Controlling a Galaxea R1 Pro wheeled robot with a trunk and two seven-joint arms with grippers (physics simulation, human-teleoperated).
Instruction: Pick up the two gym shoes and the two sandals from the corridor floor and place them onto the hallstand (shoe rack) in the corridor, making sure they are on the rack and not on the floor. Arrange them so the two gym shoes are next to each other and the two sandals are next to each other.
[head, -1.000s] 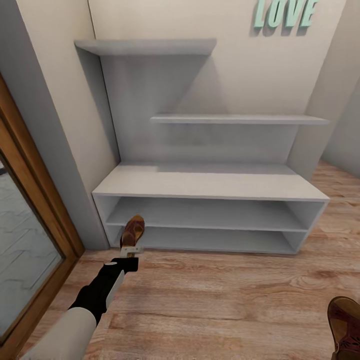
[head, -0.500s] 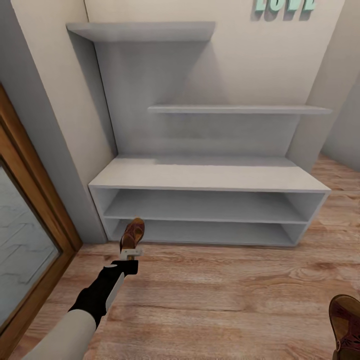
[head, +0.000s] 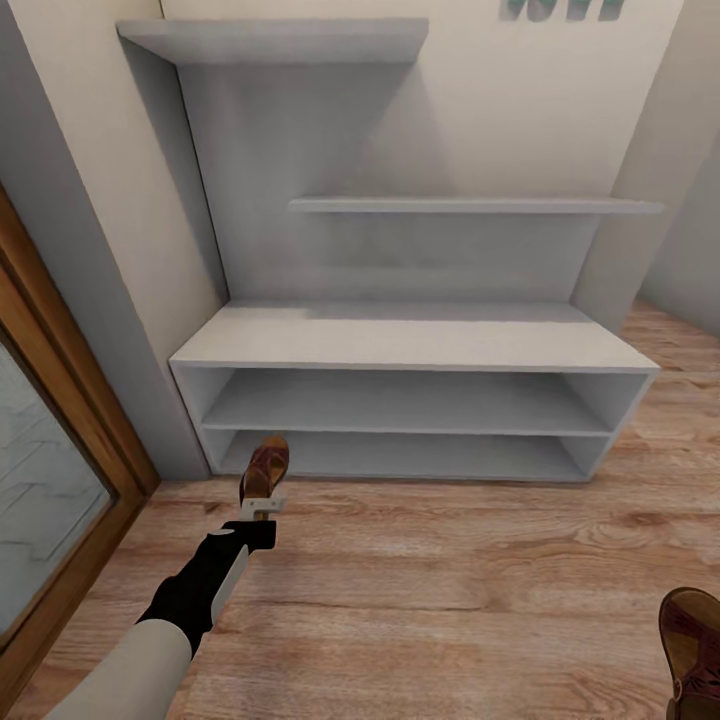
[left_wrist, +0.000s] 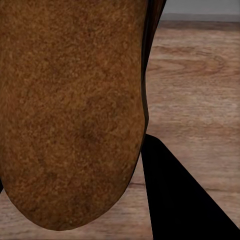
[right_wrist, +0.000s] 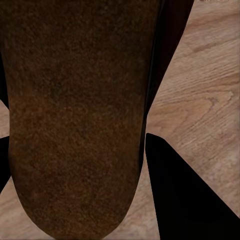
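The left gripper (head: 262, 507) is closed on the heel end of a brown sandal (head: 265, 463), holding it out in front of the black and white left arm (head: 200, 590). The sandal points away from the gripper toward the shoe rack (head: 410, 350) and hangs above the wooden floor (head: 430, 590). In the left wrist view its tan footbed lies close to the camera, beside one dark finger (left_wrist: 175, 200).

Just beyond the held sandal is the left end of the shoe rack's lowest shelf. Both low shelves and the bench top above them are bare. Higher up, two staggered wall shelves (head: 470, 205) are bare as well. To the left of the gripper stand a grey wall edge and a wooden door frame (head: 60, 400) with glass.

Far to the right of the left gripper, at the lower corner of the head view, is a second sandal (head: 692, 640). In the right wrist view its footbed sits between dark fingers (right_wrist: 185, 195) of the right gripper (right_wrist: 75, 190), which grips it above the floor.
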